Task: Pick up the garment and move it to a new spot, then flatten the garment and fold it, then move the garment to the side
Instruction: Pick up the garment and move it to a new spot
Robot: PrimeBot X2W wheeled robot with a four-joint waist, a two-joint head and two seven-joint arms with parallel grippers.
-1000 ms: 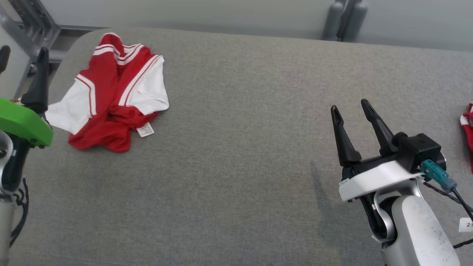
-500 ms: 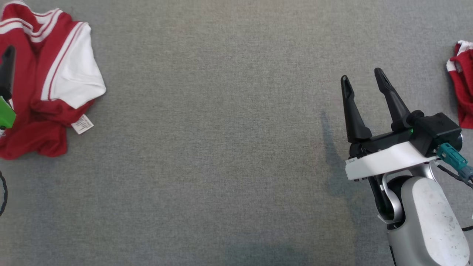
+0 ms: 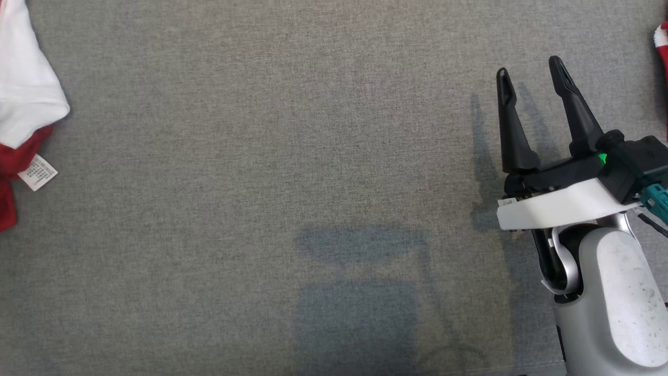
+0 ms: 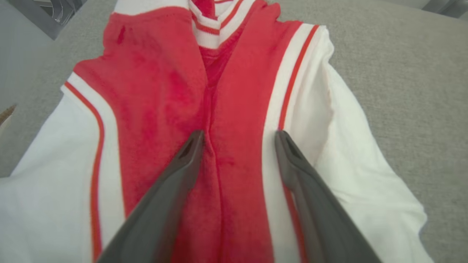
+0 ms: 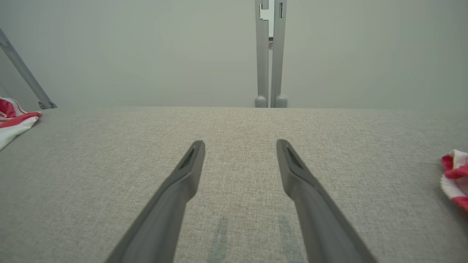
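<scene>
From the head: shows right tool [image 3: 529,68] spread wide and empty over grey desk [image 3: 313,156], red-and-white garment [image 3: 26,94] lying at far left edge, well apart. From left wrist: shows left tool [image 4: 239,134] spread wide just over garment's red centre; contact unclear. From right wrist: shows fingers [image 5: 182,182] apart above desk.

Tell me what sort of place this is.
Probably a robot test lab: a broad grey fabric-covered table, a bare pale wall with metal posts behind it, and a red-and-white garment lying there.
</scene>
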